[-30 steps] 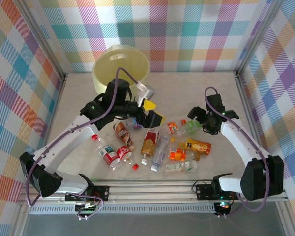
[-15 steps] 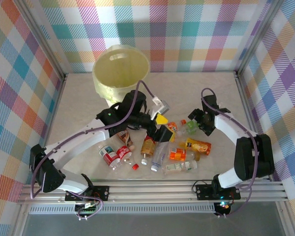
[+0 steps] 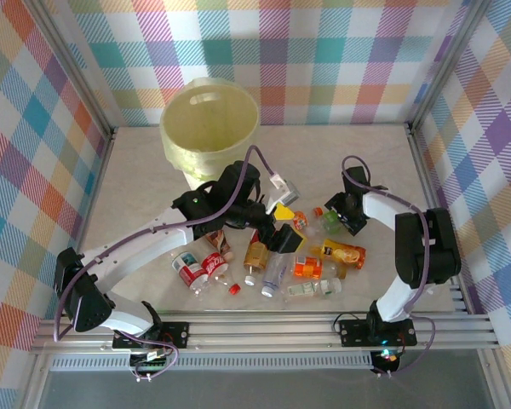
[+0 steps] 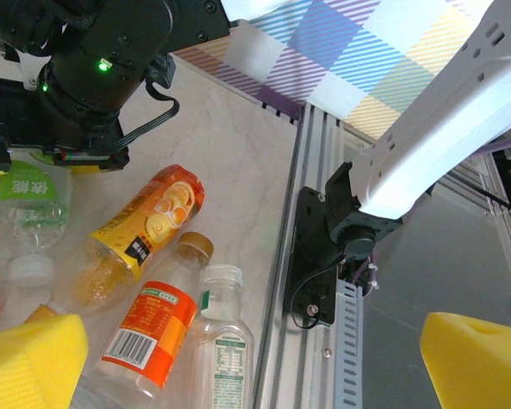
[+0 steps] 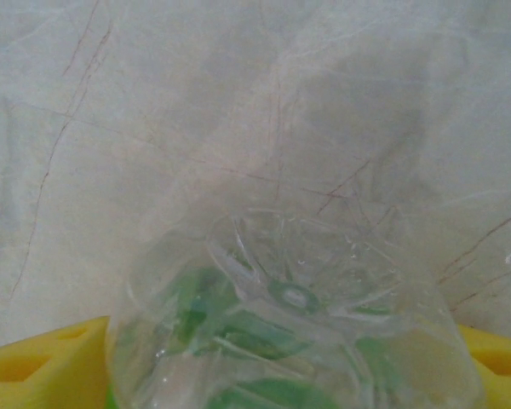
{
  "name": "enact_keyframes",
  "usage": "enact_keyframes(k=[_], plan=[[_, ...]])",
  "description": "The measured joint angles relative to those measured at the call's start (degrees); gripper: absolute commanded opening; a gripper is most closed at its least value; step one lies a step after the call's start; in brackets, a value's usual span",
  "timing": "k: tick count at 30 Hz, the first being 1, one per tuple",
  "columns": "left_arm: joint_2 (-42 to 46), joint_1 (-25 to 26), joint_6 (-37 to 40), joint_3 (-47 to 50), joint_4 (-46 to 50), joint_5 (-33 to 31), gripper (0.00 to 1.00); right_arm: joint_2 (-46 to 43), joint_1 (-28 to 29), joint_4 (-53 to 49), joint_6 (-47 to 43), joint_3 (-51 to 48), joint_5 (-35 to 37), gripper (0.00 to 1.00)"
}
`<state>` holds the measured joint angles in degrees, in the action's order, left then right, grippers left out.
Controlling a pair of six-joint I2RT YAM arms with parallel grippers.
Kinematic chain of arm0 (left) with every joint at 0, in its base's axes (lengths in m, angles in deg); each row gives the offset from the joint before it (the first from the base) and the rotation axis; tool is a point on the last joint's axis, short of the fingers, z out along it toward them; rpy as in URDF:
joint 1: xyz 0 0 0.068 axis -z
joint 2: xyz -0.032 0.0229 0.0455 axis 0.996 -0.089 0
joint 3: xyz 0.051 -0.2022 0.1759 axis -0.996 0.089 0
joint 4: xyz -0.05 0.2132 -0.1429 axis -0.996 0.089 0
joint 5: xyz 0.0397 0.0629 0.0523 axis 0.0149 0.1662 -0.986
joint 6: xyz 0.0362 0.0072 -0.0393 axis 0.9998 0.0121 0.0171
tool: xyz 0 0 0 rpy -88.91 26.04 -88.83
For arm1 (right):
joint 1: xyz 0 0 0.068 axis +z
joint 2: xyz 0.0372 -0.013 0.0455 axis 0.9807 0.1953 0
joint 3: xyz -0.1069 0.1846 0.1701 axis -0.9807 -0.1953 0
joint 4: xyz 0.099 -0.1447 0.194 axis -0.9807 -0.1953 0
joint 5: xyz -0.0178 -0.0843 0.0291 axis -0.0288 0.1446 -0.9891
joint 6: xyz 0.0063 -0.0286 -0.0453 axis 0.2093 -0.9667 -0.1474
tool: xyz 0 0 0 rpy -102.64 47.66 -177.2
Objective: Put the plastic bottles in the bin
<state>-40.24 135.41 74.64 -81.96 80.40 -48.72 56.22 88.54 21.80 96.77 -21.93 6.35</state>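
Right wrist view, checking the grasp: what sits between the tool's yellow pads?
A clear green-labelled bottle, base toward the camera, seen in the right wrist view.

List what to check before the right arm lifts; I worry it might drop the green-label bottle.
1. Green-label bottle sits between the right gripper's pads: ok.
2. Pads pressing firmly on the bottle: cannot tell.
3. Left gripper open, holding nothing: ok.
4. Bin upright, mouth open: ok.
5. Straight path from right gripper to bin free: probably not ok; the left arm reaches across in front of the bin.
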Motion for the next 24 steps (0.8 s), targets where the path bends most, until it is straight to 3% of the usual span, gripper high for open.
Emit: enact_keyframes(k=[11,19,24], plan=[[0.0,0.0,0.2,0.0,0.3,-0.4,1.0,1.9,0.0,2.0,0.1,2.1,1.5,0.61],[-0.7,0.0,0.0,0.0,0.3,-0.6,1.0,0.7,0.0,4.3,-2.5,2.8,3.7,0.58],[-2.2,0.0,-2.1,-0.2,0.2,-1.2,1.0,-5.9,0.0,5.7,-6.2,3.1,4.9,0.57]])
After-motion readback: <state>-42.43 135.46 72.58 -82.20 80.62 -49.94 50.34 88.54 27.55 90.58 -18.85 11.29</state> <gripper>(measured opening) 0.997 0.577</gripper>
